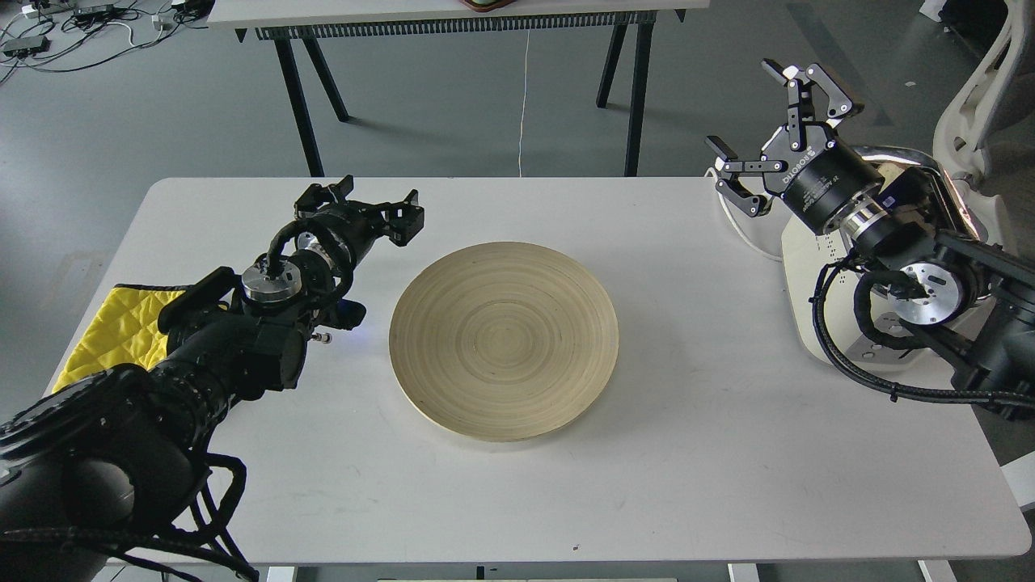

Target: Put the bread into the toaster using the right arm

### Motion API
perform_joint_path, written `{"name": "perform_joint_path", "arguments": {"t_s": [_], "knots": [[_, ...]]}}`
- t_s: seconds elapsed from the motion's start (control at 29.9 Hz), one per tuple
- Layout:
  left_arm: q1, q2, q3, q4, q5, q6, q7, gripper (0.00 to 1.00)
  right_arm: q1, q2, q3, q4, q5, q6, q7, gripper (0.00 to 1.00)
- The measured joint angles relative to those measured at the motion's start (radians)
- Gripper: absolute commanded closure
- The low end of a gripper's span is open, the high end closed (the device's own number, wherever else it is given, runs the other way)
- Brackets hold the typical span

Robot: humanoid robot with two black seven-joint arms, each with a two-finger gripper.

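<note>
The cream-white toaster (802, 275) stands at the table's right edge, mostly covered by my right arm; a bit of its chrome top (918, 155) shows. The bread is hidden behind the arm. My right gripper (768, 133) is open and empty, its claw fingers spread, held in the air just left of the toaster's top and pointing up-left. My left gripper (368, 206) is open and empty, low over the table left of the plate.
A round wooden plate (503, 339) lies bare at the table's middle. A yellow quilted cloth (113, 327) lies at the left edge under my left arm. The toaster's white cable (732, 217) runs off the far edge. A second table (453, 16) stands behind.
</note>
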Motion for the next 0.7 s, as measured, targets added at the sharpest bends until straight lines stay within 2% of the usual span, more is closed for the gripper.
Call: {"name": "perform_joint_path", "arguments": {"t_s": [0.2, 0.7], "knots": [[0.000, 0.000, 0.000, 0.000, 0.000, 0.000, 0.000, 0.00, -0.026, 0.056, -0.002, -0.034, -0.001, 0.000, 0.002, 0.00], [0.000, 0.000, 0.000, 0.000, 0.000, 0.000, 0.000, 0.00, -0.045, 0.090, -0.003, -0.038, -0.004, 0.000, 0.007, 0.00]]}}
